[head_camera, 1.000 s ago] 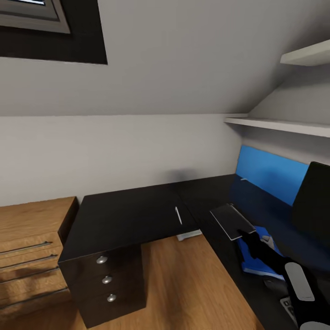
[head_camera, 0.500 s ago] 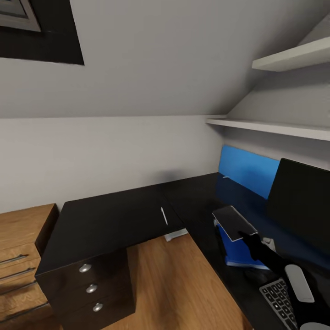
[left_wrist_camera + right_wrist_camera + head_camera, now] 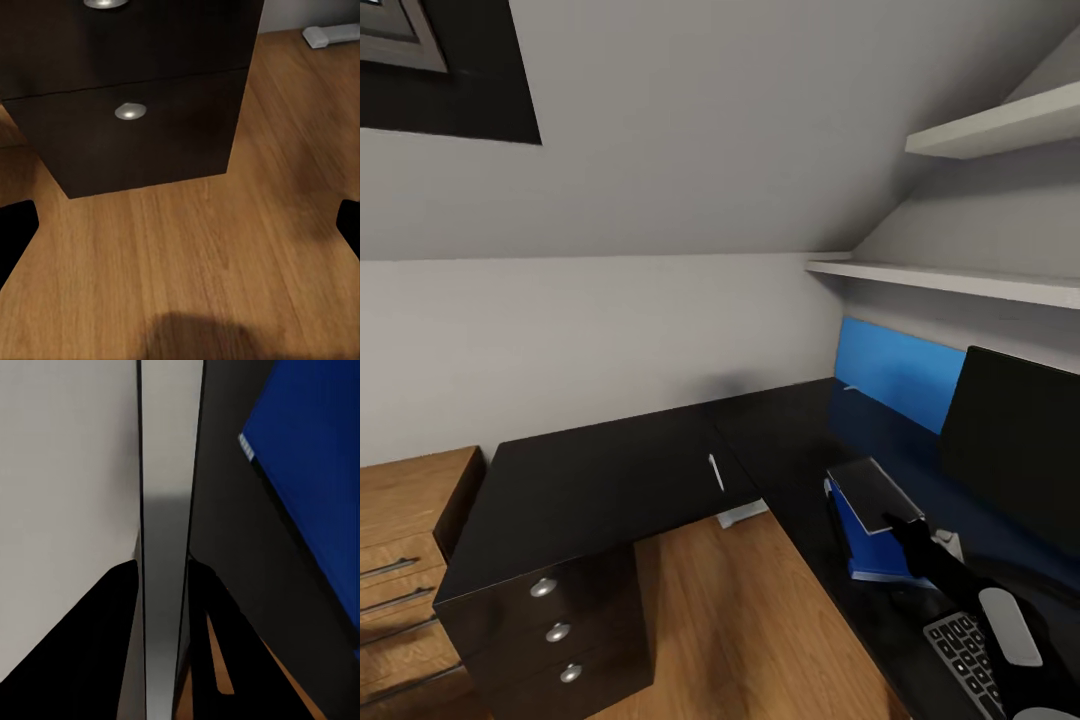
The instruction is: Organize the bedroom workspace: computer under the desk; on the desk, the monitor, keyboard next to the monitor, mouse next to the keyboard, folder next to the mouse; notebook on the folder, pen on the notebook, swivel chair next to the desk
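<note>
Notebook carried above the folder.
My right gripper point(image 3: 905, 527) pinches the notebook point(image 3: 872, 492) by one edge over the folder point(image 3: 872, 540) beside the monitor point(image 3: 1015, 450); it seems tilted, so releasing may slide it off.

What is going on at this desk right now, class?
The right gripper holds the grey notebook just above the blue folder, which lies on the black desk beside the monitor. The pen lies further along the desk, untouched, and the keyboard is near the robot.
</note>
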Robot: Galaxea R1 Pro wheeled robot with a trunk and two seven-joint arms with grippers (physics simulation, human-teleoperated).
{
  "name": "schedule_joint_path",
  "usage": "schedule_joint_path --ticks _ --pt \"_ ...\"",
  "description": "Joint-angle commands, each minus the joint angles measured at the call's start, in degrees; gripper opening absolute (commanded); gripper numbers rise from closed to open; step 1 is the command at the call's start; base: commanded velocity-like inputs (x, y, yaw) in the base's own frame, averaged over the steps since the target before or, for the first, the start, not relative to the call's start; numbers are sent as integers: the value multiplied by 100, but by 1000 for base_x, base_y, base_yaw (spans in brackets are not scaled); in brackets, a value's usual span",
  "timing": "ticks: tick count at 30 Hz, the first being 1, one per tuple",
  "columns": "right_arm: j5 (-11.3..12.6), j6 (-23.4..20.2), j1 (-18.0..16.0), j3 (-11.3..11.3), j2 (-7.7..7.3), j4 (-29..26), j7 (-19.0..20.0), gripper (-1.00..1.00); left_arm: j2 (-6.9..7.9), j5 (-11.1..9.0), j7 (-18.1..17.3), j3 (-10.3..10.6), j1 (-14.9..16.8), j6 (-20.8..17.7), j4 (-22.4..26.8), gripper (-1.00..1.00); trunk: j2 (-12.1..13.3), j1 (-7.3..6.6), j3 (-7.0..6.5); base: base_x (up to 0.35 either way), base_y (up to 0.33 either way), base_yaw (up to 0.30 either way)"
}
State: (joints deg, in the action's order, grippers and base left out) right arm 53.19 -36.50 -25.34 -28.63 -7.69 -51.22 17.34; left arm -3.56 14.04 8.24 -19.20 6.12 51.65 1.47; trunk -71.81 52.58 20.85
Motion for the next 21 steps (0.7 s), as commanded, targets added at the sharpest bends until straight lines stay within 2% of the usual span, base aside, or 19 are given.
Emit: schedule_joint_path --ticks 1,21 --pt "14 -37 -6 -18 3 40 23 -100 -1 63 55 -13 3 12 -2 100 -4 0 6 0 0 -2" --pt "22 -33 -6 -33 -18 190 42 -100 -5 64 47 -13 3 12 -1 100 -4 0 6 0 0 0"
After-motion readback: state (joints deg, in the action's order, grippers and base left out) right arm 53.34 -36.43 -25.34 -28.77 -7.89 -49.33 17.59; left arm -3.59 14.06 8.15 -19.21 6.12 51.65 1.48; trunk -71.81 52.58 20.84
